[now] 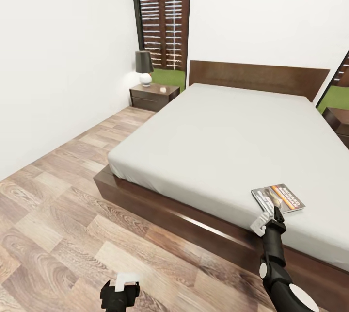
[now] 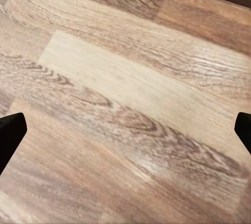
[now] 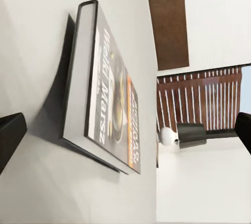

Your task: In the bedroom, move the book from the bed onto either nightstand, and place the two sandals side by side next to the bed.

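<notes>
Left gripper (image 1: pixel 120 287) hangs low over the plank floor (image 1: pixel 58 215), fingers spread wide, holding nothing. Far left, a nightstand (image 1: pixel 154 95) against the wall carries a lamp (image 1: pixel 144 67); its free top beside the lamp looks the likely drop spot. The bed (image 1: pixel 218 142) fills the middle. Right gripper (image 1: pixel 269 219) sits at the near edge of the book (image 1: pixel 278 199), which lies flat near the mattress's foot edge; jaws wide, not yet closed. Judgement: slide one finger under the thin edge, pinch firmly. Long carry around the bed frame follows.
</notes>
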{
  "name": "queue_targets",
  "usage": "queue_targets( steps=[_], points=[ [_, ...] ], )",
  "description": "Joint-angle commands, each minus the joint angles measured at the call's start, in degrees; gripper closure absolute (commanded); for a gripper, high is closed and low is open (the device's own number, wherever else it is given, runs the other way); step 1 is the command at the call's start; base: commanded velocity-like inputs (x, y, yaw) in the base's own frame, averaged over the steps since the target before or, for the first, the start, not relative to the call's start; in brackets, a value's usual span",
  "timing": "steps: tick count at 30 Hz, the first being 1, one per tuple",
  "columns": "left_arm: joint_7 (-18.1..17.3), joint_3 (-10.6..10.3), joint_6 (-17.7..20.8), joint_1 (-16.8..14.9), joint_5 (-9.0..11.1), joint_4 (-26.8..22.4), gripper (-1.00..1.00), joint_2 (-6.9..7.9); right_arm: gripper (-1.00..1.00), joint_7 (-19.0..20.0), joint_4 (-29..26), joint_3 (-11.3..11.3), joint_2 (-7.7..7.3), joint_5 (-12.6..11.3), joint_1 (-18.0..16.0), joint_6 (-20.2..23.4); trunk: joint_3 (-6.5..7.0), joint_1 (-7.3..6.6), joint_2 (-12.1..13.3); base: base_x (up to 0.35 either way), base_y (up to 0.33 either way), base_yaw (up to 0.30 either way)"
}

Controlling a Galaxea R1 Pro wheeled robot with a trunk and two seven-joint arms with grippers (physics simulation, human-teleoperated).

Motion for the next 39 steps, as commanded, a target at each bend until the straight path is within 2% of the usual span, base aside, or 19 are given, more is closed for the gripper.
queue_targets(
  steps=[1, 23, 39],
  points=[
    [0.49, -0.26, 0.30, -0.05, 0.26, -0.10, -1.00, 0.07, -1.00, -0.11, -0.01, 0.02, 0.00, 0.60, -0.02, 0.53, -0.05, 0.00, -0.04, 0.000, 0.000, 0.000],
    [0.49, -0.22, 0.30, -0.05, 0.18, -0.10, -1.00, 0.07, -1.00, -0.16, -0.03, 0.02, -0.07, 0.61, -0.02, 0.53, -0.05, 0.00, -0.04, 0.001, -0.009, 0.000],
    [0.49, -0.22, 0.31, -0.05, 0.15, -0.10, -1.00, 0.07, -1.00, -0.16, -0.04, 0.02, -0.07, 0.58, -0.02, 0.53, -0.05, 0.00, -0.04, 0.086, 0.000, 0.000]
  ],
)
